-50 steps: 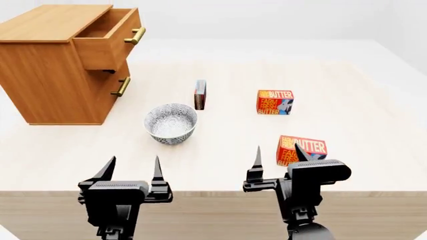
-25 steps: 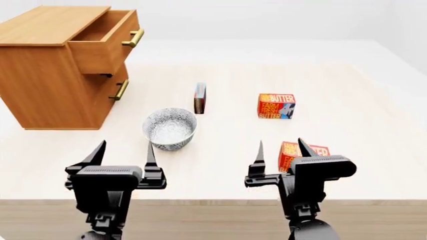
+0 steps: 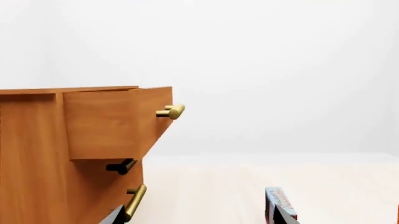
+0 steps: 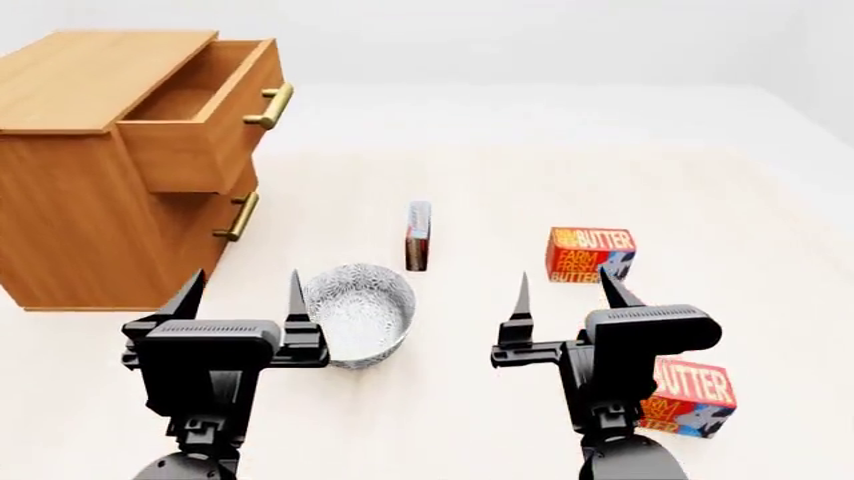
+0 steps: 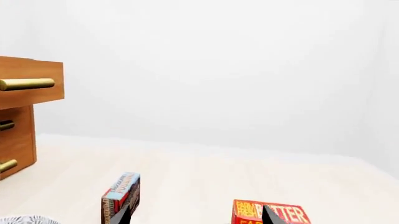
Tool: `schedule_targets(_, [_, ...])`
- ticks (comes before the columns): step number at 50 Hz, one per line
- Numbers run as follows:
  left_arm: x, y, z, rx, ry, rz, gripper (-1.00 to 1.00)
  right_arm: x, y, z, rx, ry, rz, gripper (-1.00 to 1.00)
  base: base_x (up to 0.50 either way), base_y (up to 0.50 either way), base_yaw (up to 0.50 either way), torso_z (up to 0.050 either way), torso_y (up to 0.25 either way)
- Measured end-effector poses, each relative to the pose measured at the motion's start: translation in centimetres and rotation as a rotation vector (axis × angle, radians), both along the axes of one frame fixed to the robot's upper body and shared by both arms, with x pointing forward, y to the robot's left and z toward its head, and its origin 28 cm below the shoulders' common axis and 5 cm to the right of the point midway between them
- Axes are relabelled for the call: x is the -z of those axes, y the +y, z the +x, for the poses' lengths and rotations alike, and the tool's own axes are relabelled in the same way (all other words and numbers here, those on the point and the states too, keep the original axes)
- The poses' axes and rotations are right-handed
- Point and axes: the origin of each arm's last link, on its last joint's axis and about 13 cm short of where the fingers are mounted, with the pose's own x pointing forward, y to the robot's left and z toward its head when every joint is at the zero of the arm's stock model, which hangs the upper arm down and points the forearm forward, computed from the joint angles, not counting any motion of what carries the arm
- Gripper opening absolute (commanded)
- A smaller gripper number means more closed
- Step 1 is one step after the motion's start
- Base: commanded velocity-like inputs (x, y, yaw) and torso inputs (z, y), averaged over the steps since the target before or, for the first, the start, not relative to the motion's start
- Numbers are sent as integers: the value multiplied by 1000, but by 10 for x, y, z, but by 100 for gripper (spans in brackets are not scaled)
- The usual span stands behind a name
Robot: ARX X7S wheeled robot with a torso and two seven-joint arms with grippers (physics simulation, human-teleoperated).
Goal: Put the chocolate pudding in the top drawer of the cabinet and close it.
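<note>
Pincers: left (image 4: 239, 287), right (image 4: 562, 291) spread | top drawer (image 4: 200, 110) open | bowl (image 4: 358, 314) empty

Pudding (image 4: 418, 236) between cabinet (image 4: 80, 190) and butter (image 4: 589, 256).

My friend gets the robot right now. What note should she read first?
Left claw: open, holding nothing, left of the patterned bowl.
Right claw: open, holding nothing, between the two butter boxes.
Chocolate pudding: standing on edge on the table, beyond the bowl, untouched.
Top drawer: pulled open on the cabinet, looks empty.
Done: drawer is open.
Left: grab the pudding, put it in the drawer, push the drawer shut.
</note>
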Motion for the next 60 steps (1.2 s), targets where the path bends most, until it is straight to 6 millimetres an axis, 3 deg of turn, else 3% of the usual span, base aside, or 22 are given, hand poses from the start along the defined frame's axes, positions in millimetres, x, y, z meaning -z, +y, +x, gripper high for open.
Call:
schedule_targets(14, [-2, 1, -1, -4, -7, -3, 100, -1, 1, 0, -1, -5, -1, 100, 221, 301, 0, 0, 0])
schedule_targets(39, [-4, 0, -2, 2, -16, -10, 100, -2, 0, -2, -2, -8, 1, 100, 53, 3, 0, 0, 0])
schedule_targets(60, [-5, 0, -3, 3, -21, -11, 100, -3, 0, -1, -5, -13, 0, 100, 212, 0, 0, 0, 1])
